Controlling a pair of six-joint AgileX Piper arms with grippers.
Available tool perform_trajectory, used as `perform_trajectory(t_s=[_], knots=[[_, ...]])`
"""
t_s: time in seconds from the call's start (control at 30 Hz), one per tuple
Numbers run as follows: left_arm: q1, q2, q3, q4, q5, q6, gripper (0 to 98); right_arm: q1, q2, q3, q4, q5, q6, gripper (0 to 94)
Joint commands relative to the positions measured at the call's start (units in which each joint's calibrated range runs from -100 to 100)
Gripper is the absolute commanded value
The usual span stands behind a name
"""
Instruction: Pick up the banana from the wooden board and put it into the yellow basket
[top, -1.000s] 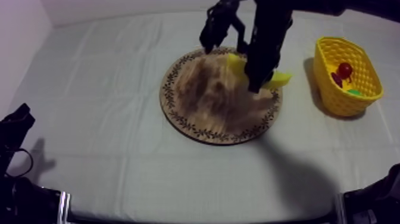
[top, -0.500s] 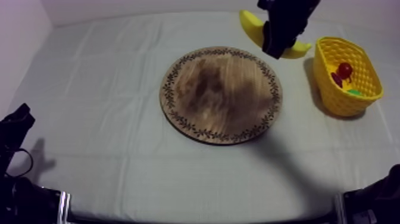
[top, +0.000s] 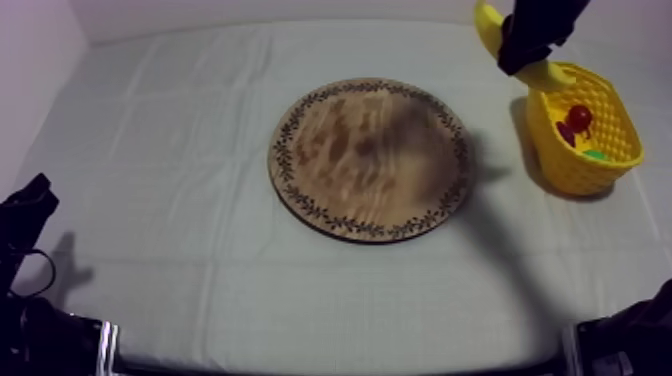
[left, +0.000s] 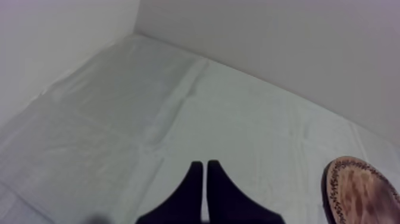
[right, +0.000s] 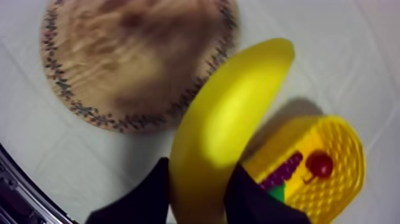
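High over the table's far right, my right gripper (top: 527, 45) is shut on the yellow banana (top: 489, 24), beside the far rim of the yellow basket (top: 560, 165). In the right wrist view the banana (right: 229, 113) lies between the black fingers (right: 149, 193), hanging over the cloth between the round wooden board (right: 125, 53) and the basket (right: 345, 143). The board (top: 370, 158) is bare at the table's middle. My left gripper (top: 25, 212) rests low at the left, its fingers (left: 205, 190) together as a narrow wedge.
Inside the basket lie a small red fruit (top: 578, 117), a bunch of dark grapes (right: 286, 170) and something green (top: 596, 154). The board's rim (left: 363, 190) shows past the left gripper. Grey-white cloth runs open to the left and front of the board.
My right gripper lifted the banana off the board and carried it up and to the right, to just beside the basket. The left arm has not moved.
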Motion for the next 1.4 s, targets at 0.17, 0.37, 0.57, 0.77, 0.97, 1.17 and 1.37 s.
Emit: perform_trajectory(t_s=[0.17,0.37,0.57,0.77,0.97,1.17,1.37], knots=[[0.0,0.0,0.0,0.03,0.0,0.0,0.1,9.4,0.8,0.4,-0.3,0.0,0.2,19.4],[0.0,0.0,0.0,0.03,0.0,0.0,0.1,15.2,2.8,0.5,-0.1,-0.2,1.0,19.5],[0.0,0.0,0.0,0.03,0.0,0.0,0.1,18.0,4.3,-0.7,0.1,-0.2,1.4,19.6],[0.0,0.0,0.0,0.03,0.0,0.0,0.1,19.6,5.7,-1.9,0.0,-0.1,1.5,19.6],[0.0,0.0,0.0,0.03,0.0,0.0,0.1,19.7,8.3,0.8,-0.2,-2.9,1.1,19.8],[0.0,0.0,0.0,0.03,0.0,0.0,0.1,19.4,14.0,1.9,-0.7,-8.4,-0.2,19.9],[0.0,0.0,0.0,0.03,0.0,0.0,0.1,19.8,19.8,1.7,-0.5,-11.8,-1.3,22.2]])
